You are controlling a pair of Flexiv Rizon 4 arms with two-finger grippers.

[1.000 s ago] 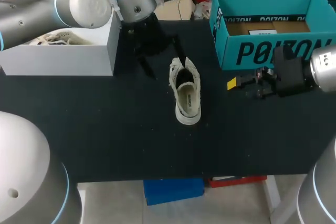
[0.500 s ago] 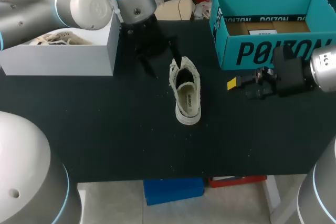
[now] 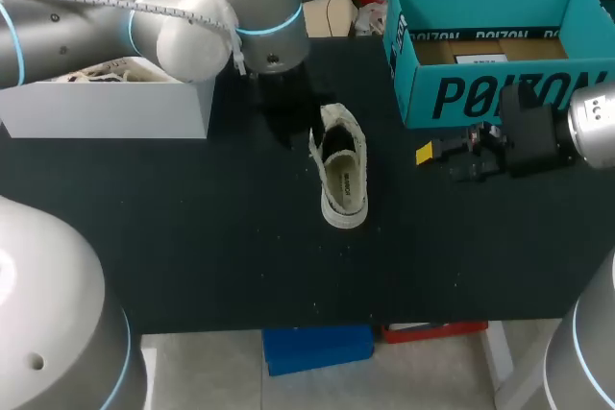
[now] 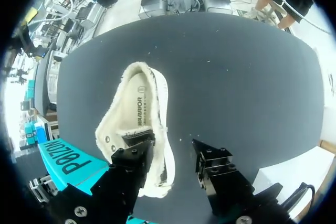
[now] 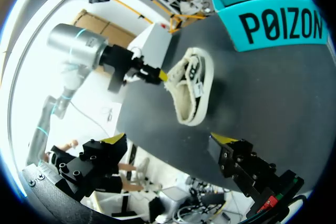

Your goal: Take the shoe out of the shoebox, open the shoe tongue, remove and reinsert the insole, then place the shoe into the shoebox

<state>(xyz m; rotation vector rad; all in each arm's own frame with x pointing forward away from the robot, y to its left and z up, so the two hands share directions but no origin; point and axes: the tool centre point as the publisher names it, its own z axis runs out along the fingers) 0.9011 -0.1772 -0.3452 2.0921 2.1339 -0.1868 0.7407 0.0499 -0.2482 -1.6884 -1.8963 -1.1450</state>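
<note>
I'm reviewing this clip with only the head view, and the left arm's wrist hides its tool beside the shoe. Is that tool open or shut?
Observer: Open. The left wrist view shows the left tool with one finger over the shoe and the other over bare table.
Operator: Does it touch the shoe?
Observer: In the right wrist view its yellow fingertip sits right at the shoe's rim. I cannot tell whether it actually touches.
Operator: And the right tool? I see only one yellow tip.
Observer: Its own wrist view shows the right tool open, fingers wide apart, with nothing between them and the shoe ahead of it.
</note>
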